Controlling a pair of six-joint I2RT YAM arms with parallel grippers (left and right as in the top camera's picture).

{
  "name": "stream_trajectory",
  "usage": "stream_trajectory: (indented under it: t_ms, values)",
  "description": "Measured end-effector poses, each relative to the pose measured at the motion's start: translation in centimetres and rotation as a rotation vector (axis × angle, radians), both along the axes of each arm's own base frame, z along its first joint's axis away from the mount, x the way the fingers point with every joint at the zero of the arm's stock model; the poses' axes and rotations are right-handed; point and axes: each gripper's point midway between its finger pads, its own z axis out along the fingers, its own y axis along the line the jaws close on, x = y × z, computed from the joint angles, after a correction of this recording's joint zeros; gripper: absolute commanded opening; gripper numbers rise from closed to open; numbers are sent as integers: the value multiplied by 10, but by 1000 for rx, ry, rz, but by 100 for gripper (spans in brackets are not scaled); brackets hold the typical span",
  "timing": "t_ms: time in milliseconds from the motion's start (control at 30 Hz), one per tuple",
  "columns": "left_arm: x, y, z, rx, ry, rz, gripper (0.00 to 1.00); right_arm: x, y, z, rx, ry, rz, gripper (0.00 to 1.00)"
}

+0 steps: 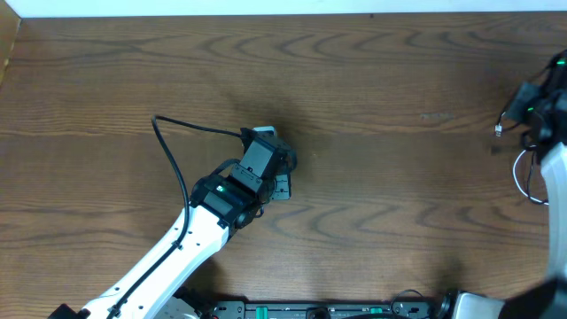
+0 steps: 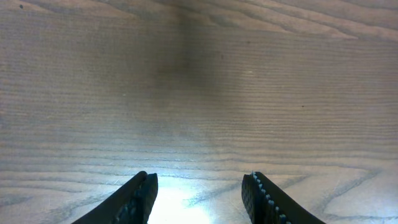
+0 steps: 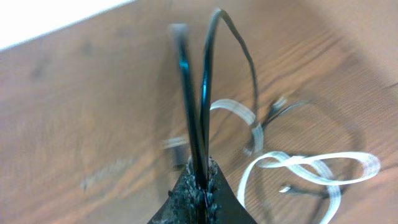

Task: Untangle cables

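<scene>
While most of the overhead shot is being taken up by the wooden table [image 1: 354, 71], the two arms are being shown well apart on it. The left arm [image 1: 159, 257] is being stretched in from the bottom-left corner toward the middle, with its own thick black wiring [image 1: 168, 146] being looped out to one side. The right arm [image 1: 556, 168] is being cropped by the right edge, so only a bit of it is being seen.

The left gripper [image 2: 200, 186] is being held roughly half open, pointed down at the wood. Nothing is being gripped by it; only bare, brightly lit grain is being framed between the fingers [image 2: 142, 196].

The right gripper [image 3: 200, 180] is being clamped fully shut on the black cable [image 3: 205, 93]. In the right wrist view, two strands of it are being pinched side by side and are running out from the fingertips, one ending free and the other bending over and down to the right. That bit is being blurred pretty badly, so whether the strands are being crossed further along can't be told.

The white cable [image 3: 305, 165] isn't being held by anything. It's being shown in flat loops on the table at the far right, just past the pinched black strands. A thin black strand is being seen across those white loops, though touching versus just overlapping can't be made out.
</scene>
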Motion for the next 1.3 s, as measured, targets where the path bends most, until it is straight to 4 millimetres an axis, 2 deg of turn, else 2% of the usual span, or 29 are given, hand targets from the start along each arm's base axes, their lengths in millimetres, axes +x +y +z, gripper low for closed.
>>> stream_trajectory:
  t_ms: [67, 133, 400, 433, 533, 633, 833, 1000, 1167, 1300]
  values:
    - [0, 0, 0, 0, 0, 0, 49, -9, -10, 21, -47, -45, -42, 1]
    - [0, 0, 0, 0, 0, 0, 49, -20, -24, 34, -83, -64, -97, 1]
    - [-1, 0, 0, 2, 2, 0, 49, -55, -74, 36, -132, -32, -280, 1]
    - [-1, 1, -1, 3, 4, 0, 49, -60, -80, 35, -128, -32, -306, 10]
    - [-1, 1, -1, 4, 6, 0, 49, -69, -91, 34, -101, -45, -365, 44]
    - [-1, 1, -1, 4, 6, 0, 49, -69, -93, 32, -62, -64, -358, 54]
    - [-1, 1, -1, 4, 6, 0, 49, -47, -70, 17, 70, -84, -223, 59]
    - [-1, 1, -1, 4, 6, 0, 49, -26, -35, -3, 243, -81, -59, 68]
    - [1, -1, 1, -3, -4, -1, 54, -7, 23, -15, 443, -73, 154, 75]
    - [9, -8, 8, -41, -45, -5, 54, 7, 80, -25, 574, -40, 335, 79]
